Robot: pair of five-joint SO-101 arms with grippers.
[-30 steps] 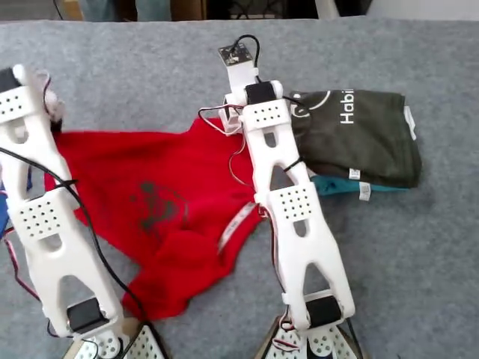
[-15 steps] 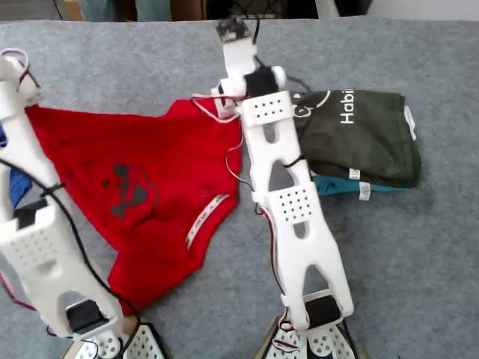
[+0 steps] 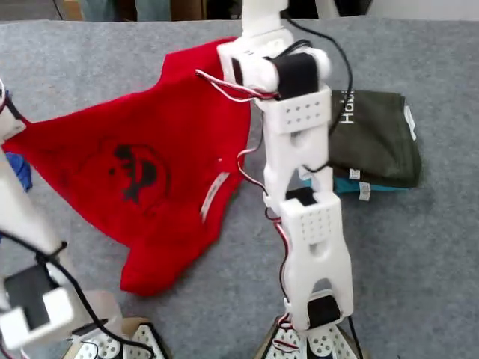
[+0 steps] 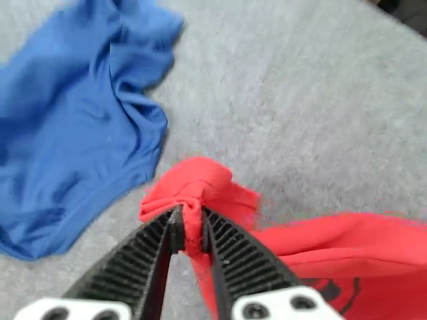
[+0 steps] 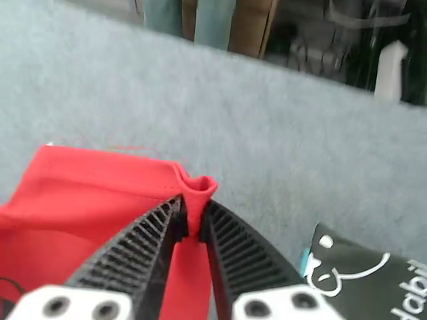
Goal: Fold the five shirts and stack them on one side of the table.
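Stack: right side of the high view. A dark shirt lies folded on top of a folded teal shirt, of which just an edge peeks out along the lower side. Two look done, and the stacking side appears chosen.

In hand: the red shirt, centre-left of the high view, open with its print up and stretched between two held points.
- Left gripper: pressed together on a bunched bit of red fabric, at the left edge of the high view.
- Right gripper: pinching a small fold of the red shirt's edge, at the top centre of the high view, near the stack's upper-left corner.
- The shirt's lower part lies rumpled on the table, one lobe trailing toward the lower left.
- No fold in it yet. My reading: this is the spreading-out step that comes ahead of the first fold.

Waiting: the blue shirt, crumpled on the table close to the left gripper. A scrap of it sits at the left edge of the high view. Unfolded.

Count: four shirts noted. Where the fifth is, I cannot tell.

Tally, as a judgement:
- About two of five are finished and the third is at the laying-out stage.
- Left to do: flatten and fold the red shirt, carry it onto the dark shirt, then do the same for the blue shirt and whatever remains.
- Somewhat under halfway.
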